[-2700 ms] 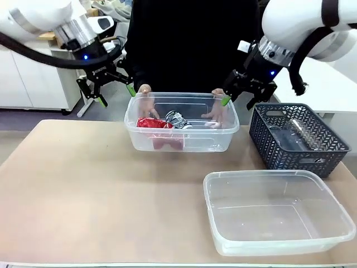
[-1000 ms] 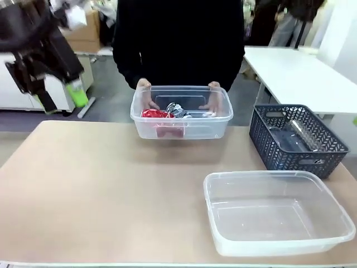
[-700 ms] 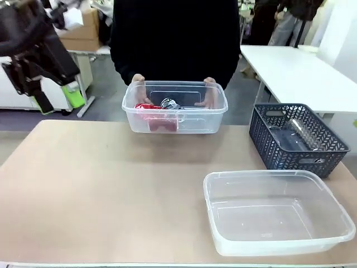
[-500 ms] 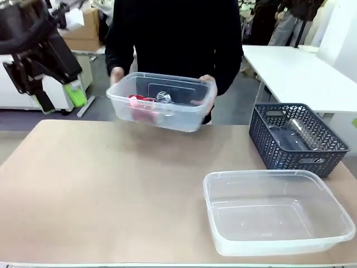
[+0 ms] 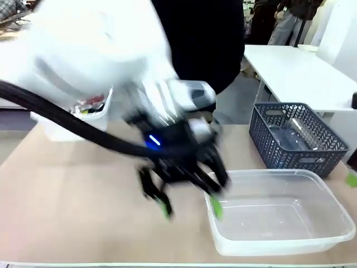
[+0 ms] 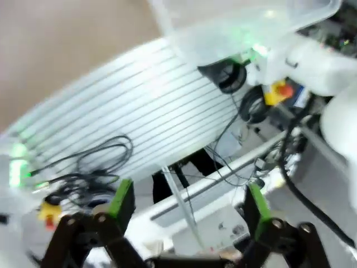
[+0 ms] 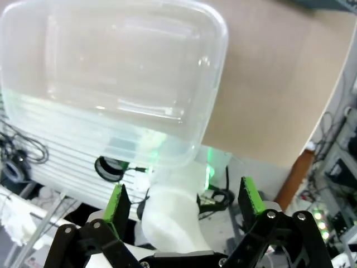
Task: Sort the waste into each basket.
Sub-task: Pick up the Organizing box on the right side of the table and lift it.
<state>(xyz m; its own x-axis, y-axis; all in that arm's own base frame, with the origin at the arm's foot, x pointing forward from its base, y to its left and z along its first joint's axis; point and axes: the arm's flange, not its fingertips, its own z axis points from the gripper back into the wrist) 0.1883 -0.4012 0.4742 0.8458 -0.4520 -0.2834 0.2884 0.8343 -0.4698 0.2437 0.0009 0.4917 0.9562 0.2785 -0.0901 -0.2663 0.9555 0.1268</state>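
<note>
Waste mostly hidden behind blurred left arm

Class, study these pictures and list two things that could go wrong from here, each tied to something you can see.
1. The left gripper, blurred and open, hangs right at the near corner of the empty tub: it may knock or shove the tub.
2. The right gripper, also open, faces that same tub, so the two grippers might collide over it.

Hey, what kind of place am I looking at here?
Probably a robotics lab or workshop: a white robot arm above a tan table with a clear tub, loose cables, and another white worktable behind.
</note>
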